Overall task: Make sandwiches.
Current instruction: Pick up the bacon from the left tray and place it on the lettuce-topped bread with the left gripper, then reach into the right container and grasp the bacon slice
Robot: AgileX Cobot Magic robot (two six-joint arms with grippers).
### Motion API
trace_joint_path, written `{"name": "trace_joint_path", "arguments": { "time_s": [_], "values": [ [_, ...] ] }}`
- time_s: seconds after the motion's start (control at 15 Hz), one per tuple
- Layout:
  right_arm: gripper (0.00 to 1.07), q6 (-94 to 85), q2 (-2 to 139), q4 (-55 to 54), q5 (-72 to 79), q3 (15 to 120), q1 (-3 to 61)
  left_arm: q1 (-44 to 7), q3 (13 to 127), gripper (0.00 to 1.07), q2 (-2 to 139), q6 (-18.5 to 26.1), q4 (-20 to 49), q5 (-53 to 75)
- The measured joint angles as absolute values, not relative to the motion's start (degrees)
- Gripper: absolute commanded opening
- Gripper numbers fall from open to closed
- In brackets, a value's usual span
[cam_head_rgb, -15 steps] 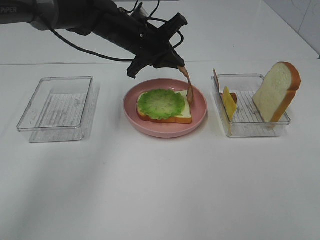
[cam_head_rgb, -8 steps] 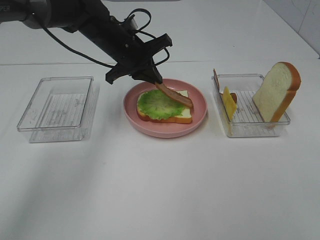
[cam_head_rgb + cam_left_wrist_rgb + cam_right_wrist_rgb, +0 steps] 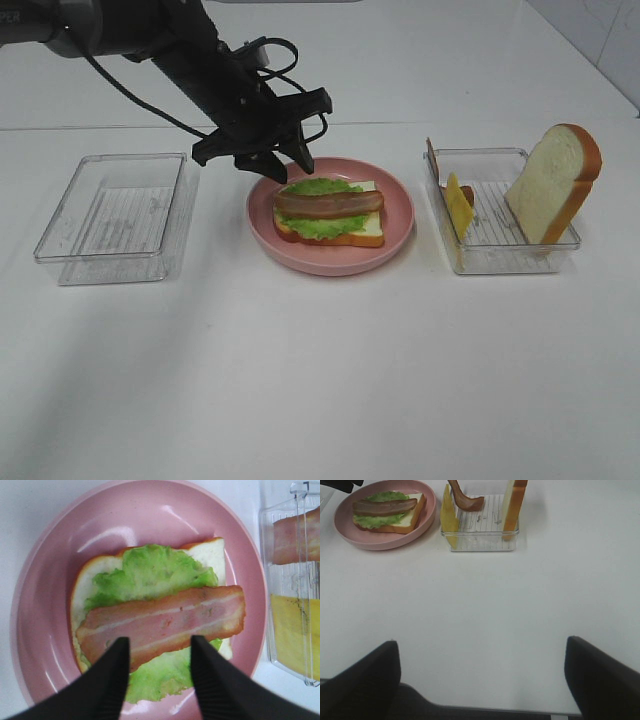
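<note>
The sandwich (image 3: 329,212) lies flat on the round pink plate (image 3: 400,215), mid-tabletop (image 3: 320,380). It is a white bread slice (image 3: 368,230) with ruffled lettuce (image 3: 320,226) on it and one bacon strip (image 3: 329,202) laid lengthwise on top. My left hand (image 3: 159,645) hovers just over the sandwich's far-left side, above the plate's rim. It is spread open and grips nothing. In my left wrist view the two dark fingers (image 3: 112,680) straddle the bacon's near edge, and I cannot tell whether the tips touch it.

To the right of the plate, a clear tray (image 3: 500,255) holds a second bread slice (image 3: 555,180) leaning upright, a yellow cheese slice (image 3: 459,205) on edge and another bacon strip (image 3: 432,158). A second clear tray (image 3: 115,215) sits to the plate's left. My right hand (image 3: 481,640) hangs well apart from the sandwich, over bare tabletop, its fingers wide and holding nothing.

White lettering on my left arm (image 3: 120,25) is cut off at the frame's edge, so I cannot read it whole.
</note>
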State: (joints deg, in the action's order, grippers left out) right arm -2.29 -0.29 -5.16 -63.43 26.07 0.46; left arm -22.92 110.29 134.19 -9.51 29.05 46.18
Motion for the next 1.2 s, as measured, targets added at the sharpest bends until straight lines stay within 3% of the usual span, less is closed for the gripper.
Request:
{"name": "trace_joint_path", "arguments": {
  "time_s": [0.07, 0.13, 0.33, 0.53, 0.73, 0.93, 1.2],
  "values": [
    [0.87, -2.3, -0.3, -5.2, -63.4, 26.1, 0.5, -22.9, 110.3, 0.93, 134.2, -9.5, 28.9, 46.2],
    [0.87, -2.3, -0.3, -5.2, -63.4, 26.1, 0.5, -22.9, 110.6, 1.02, 134.2, -9.2, 28.8, 46.9],
    [0.87, -2.3, -0.3, -5.2, -63.4, 26.1, 0.5, -22.9, 114.1, 1.02, 134.2, -8.2, 26.8, 53.7],
    [0.87, -2.3, -0.3, -5.2, -63.4, 26.1, 0.5, -22.9, 125.6, 1.02, 134.2, -8.1, 16.6, 68.2],
    [0.87, -2.3, -0.3, -5.2, -63.4, 26.1, 0.5, -22.9, 128.0, 1.01, 130.3, -8.1, 11.7, 69.2],
    [0.87, -2.3, -0.3, -5.2, -63.4, 26.1, 0.5, -22.8, 124.7, 1.01, 123.7, -8.0, 6.2, 69.2],
    [0.87, -2.3, -0.3, -5.2, -63.4, 26.1, 0.5, -18.4, 109.3, 1.00, 112.4, -8.0, 3.8, 69.4]
  ]
}}
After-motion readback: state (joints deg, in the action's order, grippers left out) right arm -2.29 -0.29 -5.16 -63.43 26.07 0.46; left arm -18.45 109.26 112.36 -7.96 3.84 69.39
